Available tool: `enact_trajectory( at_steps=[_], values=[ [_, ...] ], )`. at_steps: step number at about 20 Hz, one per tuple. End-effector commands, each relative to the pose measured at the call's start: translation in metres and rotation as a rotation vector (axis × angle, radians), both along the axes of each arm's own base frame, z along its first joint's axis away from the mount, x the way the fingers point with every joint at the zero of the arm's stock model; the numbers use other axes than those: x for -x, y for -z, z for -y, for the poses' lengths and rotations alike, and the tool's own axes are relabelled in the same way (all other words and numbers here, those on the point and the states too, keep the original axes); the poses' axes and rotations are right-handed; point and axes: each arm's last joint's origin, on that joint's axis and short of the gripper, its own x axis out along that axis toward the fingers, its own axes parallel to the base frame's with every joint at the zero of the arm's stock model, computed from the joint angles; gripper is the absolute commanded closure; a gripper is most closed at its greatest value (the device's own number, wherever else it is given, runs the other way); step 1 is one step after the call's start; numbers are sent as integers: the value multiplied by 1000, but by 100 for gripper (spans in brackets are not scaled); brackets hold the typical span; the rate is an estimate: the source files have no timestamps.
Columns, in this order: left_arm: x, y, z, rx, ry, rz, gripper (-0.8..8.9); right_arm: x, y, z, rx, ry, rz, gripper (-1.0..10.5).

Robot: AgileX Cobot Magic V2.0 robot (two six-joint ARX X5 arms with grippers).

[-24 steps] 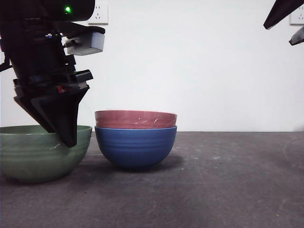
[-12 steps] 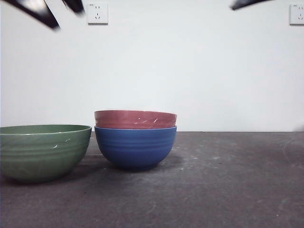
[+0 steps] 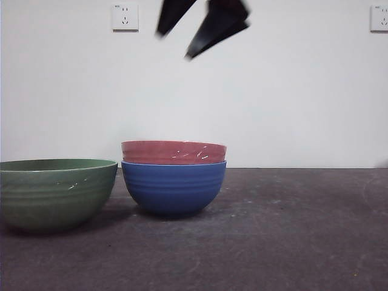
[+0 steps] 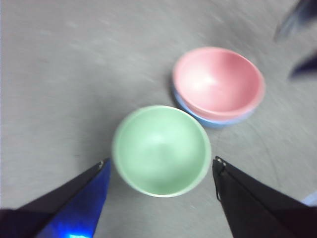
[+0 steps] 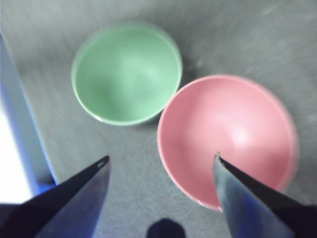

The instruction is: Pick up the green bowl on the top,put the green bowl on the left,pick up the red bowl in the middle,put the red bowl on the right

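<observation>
The muted sage-green round bowl (image 3: 56, 193) is sitting upright and alone on the dark grey bench (image 3: 291, 230), toward its left edge in the front view, just beside the two-bowl stack; a second ago a gripper was reaching down at its rim, and that arm is no longer anywhere near it. This release is marking the first half of the task as finished. The dusty pinkish-red round bowl (image 3: 173, 151) is still nesting in the deep blue ribbed bowl (image 3: 173, 188) near the bench's middle, unmoved across the frames. The left gripper (image 4: 161, 166) is hanging high above the green bowl with its two black jaws spread wide and nothing between them. The right gripper (image 5: 161, 163) is likewise gaping and empty, and is hovering over the near rim of the red bowl; it is judged to be the dark pair of tips (image 3: 203, 27) now appearing above the stack at the top of the front view, where half a second ago only a sliver was showing at the upper right. The step in hand is therefore judged to be the approach to the red bowl, which must be lifted clear of the blue one and set down toward the bench's bare right side.
</observation>
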Motion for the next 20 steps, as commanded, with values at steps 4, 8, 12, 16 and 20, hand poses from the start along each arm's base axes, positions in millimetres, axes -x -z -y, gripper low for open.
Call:
enact_trajectory(
  at_steps=[4,8,12,16,20],
  values=[
    [22,-1,-12,-6,-41,35,468,-6,59,-45,176,-88,-4,605],
    [27,2,-13,-18,-39,-8,468,-16,85,-57,195,-94,-34,683],
    [29,3,-14,-23,-39,-26,468,-20,95,-58,210,-89,-51,723],
    [29,4,-14,-25,-39,-33,468,-23,98,-56,219,-81,-61,826],
    [31,5,-14,-30,-38,-52,468,-24,102,-53,244,-79,-86,958]
  ],
)
